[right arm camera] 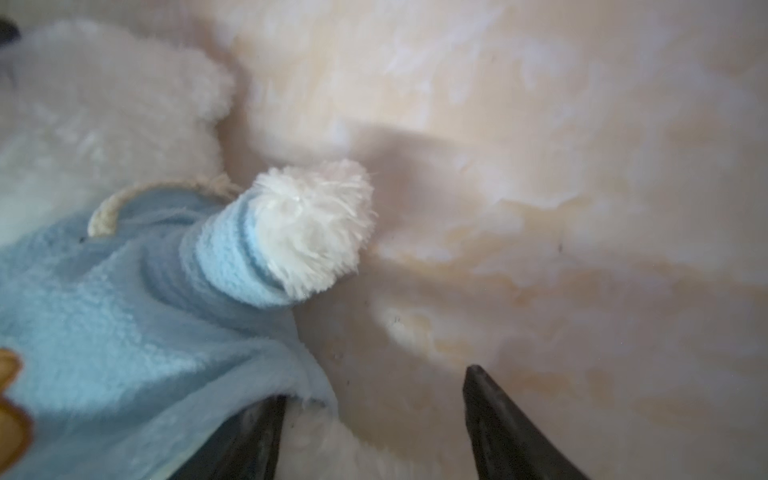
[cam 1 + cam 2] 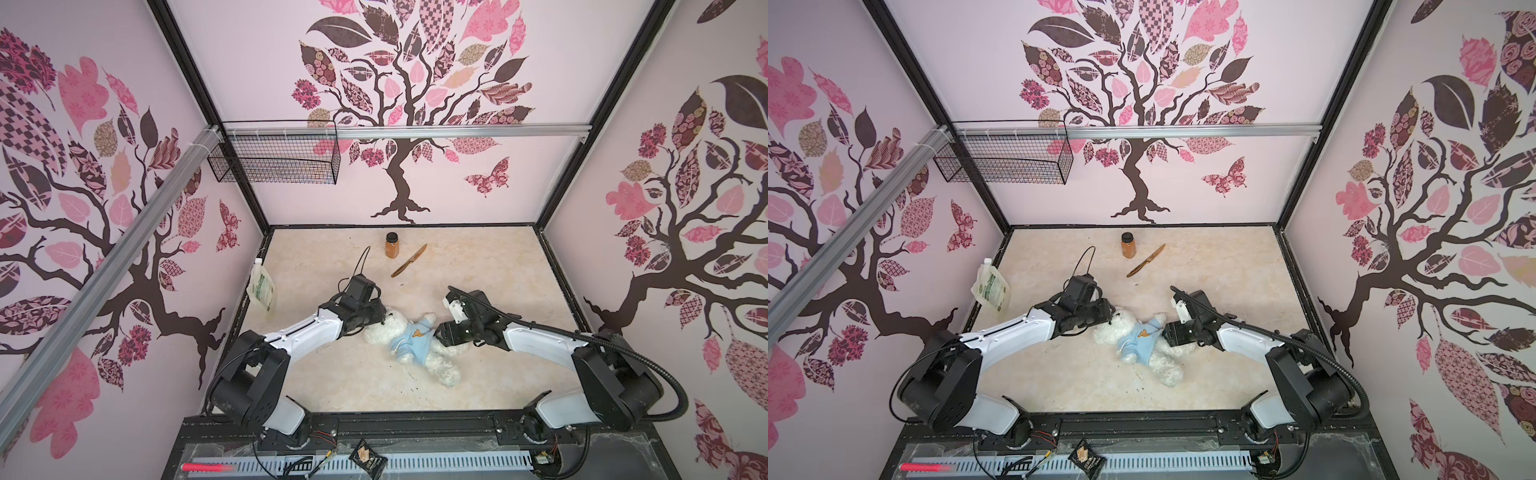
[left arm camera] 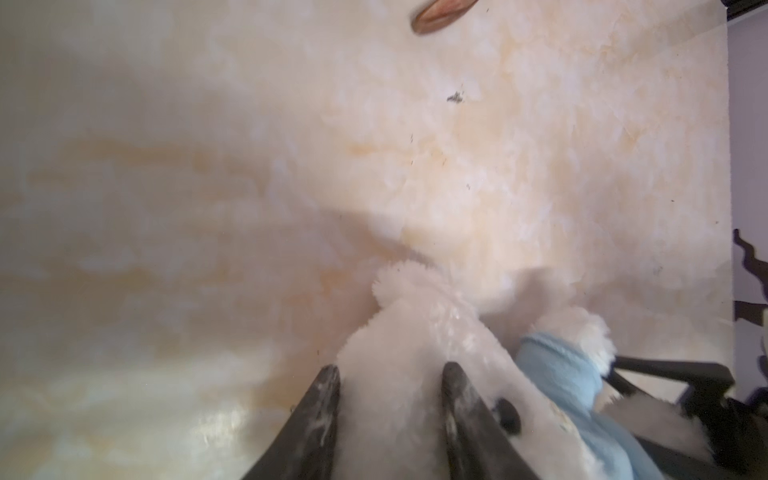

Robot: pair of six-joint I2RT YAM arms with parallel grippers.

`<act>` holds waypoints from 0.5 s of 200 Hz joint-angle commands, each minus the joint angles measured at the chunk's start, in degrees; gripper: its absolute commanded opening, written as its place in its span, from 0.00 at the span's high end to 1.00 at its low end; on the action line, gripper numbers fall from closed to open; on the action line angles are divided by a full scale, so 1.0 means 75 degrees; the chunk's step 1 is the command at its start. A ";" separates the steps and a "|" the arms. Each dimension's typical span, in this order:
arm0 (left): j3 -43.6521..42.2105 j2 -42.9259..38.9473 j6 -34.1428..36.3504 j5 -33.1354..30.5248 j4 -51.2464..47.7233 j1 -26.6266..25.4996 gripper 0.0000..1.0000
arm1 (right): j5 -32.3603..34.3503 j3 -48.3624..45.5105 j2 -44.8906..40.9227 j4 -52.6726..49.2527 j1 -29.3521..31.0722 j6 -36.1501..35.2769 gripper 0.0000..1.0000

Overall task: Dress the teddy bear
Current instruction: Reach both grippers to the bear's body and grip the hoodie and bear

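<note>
The teddy bear (image 2: 387, 329) (image 2: 1114, 331) lies on its back mid-table, head to the left, wearing a light blue shirt (image 2: 411, 344) (image 2: 1138, 340). One white paw (image 1: 316, 224) pokes out of a sleeve. My left gripper (image 2: 383, 319) (image 3: 390, 370) is at the bear's head (image 3: 411, 332); white fur fills the gap between its fingers, with a dark eye (image 3: 508, 415) beside one. My right gripper (image 2: 438, 332) (image 1: 376, 384) stands open at the shirt's hem (image 1: 307, 386) near the bear's hip. One of its fingers (image 1: 266, 432) touches the hem, the other is over bare table.
A brown spice jar (image 2: 392, 245) and a wooden knife (image 2: 409, 260) lie behind the bear. A white-green pouch (image 2: 262, 286) leans at the left wall. A wire basket (image 2: 274, 153) hangs on the back rail. A dark packet (image 2: 368, 457) lies on the front ledge.
</note>
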 commanded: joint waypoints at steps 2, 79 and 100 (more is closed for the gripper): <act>0.0867 0.0186 0.0953 -0.1377 -0.0125 0.0041 0.46 | -0.0732 -0.0290 -0.0656 0.0485 0.0265 0.0701 0.31; -0.0090 -0.2341 0.0691 -0.0924 -0.0657 -0.1136 0.30 | 0.2079 -0.0646 -0.3091 0.0429 0.2078 -0.1164 0.32; -0.0263 -0.2247 0.0358 -0.0270 -0.0728 -0.1474 0.35 | 0.2357 -0.0737 -0.3056 0.0790 0.2553 -0.1553 0.34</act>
